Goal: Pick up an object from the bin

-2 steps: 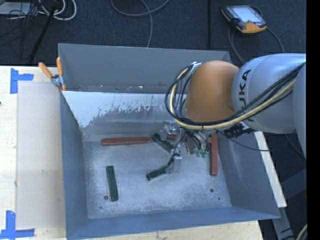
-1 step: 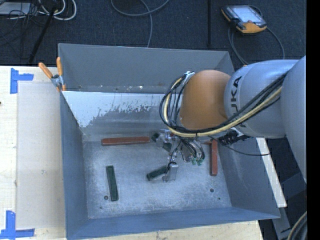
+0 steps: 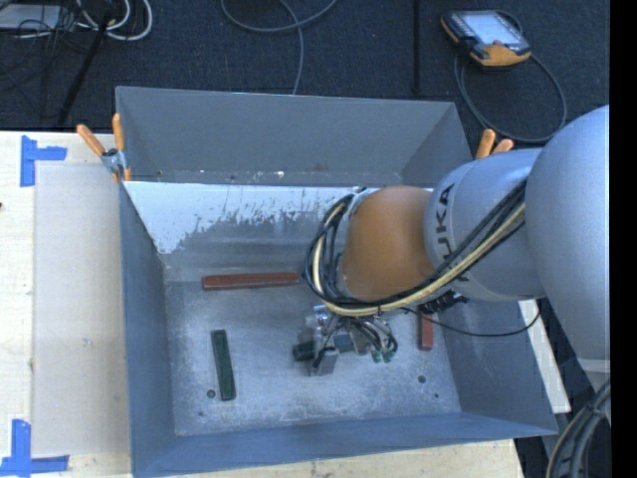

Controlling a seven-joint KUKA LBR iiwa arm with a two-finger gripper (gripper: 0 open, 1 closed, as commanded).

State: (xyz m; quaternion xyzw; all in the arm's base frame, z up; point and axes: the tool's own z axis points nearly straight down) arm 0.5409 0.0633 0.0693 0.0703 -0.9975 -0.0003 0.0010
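My gripper point(image 3: 320, 355) hangs low over the middle of the bin floor, under the orange wrist cover. A dark green flat bar point(image 3: 223, 364) lies on the floor to its left, well apart from it. A long brown strip point(image 3: 251, 281) rests near the back of the floor, up and to the left of the gripper. A small reddish-brown piece point(image 3: 426, 333) stands out to the right of the gripper, partly hidden by cables. I see a dark green piece at the gripper's tips.
The arm and its cables cover the right half of the bin. The bin's sloped walls rise on all sides around the floor.
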